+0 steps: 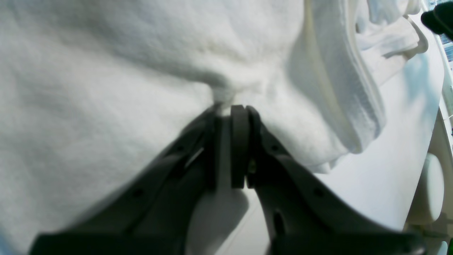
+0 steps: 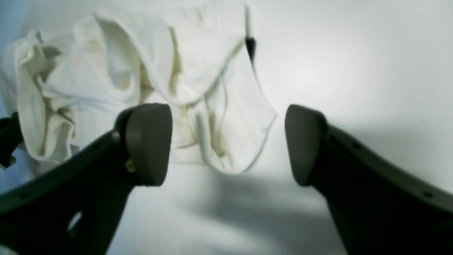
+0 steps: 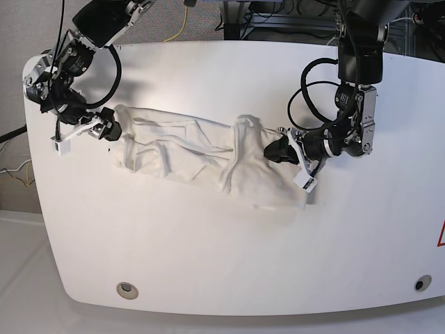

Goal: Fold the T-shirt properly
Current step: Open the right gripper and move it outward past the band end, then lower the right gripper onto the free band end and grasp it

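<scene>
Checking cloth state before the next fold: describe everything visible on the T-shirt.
The T-shirt is white, soft-looking cotton, bunched into a long wrinkled strip across the table, with hems and folds turned over; no print shows. The left gripper is shut on a pinch of fabric at one end. The right gripper sits open at the other end, holding nothing.

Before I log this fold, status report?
Left hand shut on T-shirt. Right hand open, holding nothing. Shirt bunched lengthwise on table. Nothing in the way.

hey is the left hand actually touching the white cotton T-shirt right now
Touching. The left wrist view shows the left hand closed, with a pinch of the white cotton T-shirt bunched between its tips.
</scene>
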You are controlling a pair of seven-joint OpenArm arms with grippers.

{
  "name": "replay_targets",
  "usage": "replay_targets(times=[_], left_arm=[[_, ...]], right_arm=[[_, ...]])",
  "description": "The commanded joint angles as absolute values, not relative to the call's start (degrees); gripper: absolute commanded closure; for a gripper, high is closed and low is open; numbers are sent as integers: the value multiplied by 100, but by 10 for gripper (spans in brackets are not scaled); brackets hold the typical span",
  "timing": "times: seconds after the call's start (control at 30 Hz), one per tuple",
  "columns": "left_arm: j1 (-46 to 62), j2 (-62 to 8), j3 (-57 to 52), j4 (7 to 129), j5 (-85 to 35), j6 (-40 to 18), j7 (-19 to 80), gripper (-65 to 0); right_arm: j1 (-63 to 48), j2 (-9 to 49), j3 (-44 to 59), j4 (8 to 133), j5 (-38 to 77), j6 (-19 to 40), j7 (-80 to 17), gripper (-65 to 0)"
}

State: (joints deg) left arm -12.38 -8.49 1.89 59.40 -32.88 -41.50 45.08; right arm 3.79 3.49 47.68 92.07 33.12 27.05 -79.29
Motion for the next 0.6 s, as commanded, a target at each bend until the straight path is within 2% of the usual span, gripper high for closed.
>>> replay_targets(times=[0.0, 0.13, 0.57], left_arm=[[-1182, -892, 233, 5877, -2686, -4000, 5051, -47], [-1182, -892, 233, 5877, -2686, -4000, 5051, -47], [-1174, -901, 224, 5877, -2686, -4000, 5051, -47]], right_arm=[[488, 409, 4752, 9007, 3424, 2747, -7820, -477], [488, 444, 4743, 8655, 3433, 2765, -7679, -477], [541, 435, 4277, 8629, 3442, 2738, -7459, -477]])
